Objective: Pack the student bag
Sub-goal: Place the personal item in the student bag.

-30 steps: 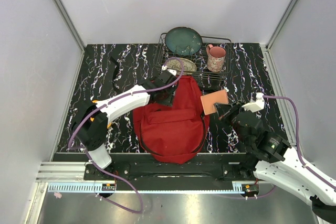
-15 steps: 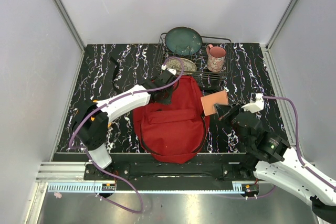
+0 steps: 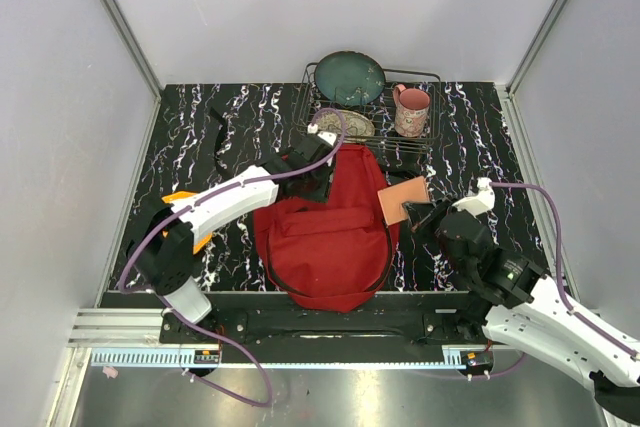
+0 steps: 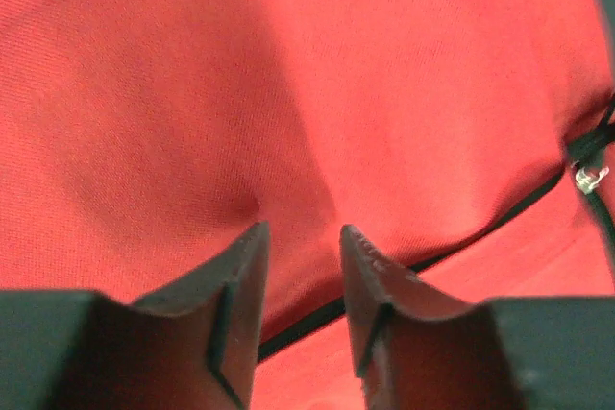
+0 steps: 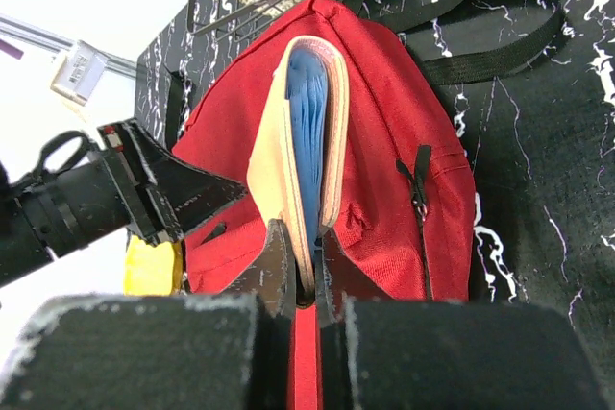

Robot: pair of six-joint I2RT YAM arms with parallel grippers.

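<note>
On the left wrist view the bag (image 4: 384, 93) overruns every edge and looks soft. I can't tell whether the left gripper (image 4: 303, 229) touches its fabric, and from above the wrist covers the tips. The near end of the notebook (image 5: 270, 156) vanishes inside the right gripper (image 5: 301, 237). My right arm (image 3: 570, 332) runs off the top view's bottom corner.

The student bag (image 3: 325, 232), a soft red fabric backpack, lies flat on the black marbled tabletop (image 3: 190, 127) near its front edge, with its top end pointing toward the far side. Black zipper trim curves around its body. A black strap (image 5: 500, 50) loops out beside its top.
</note>
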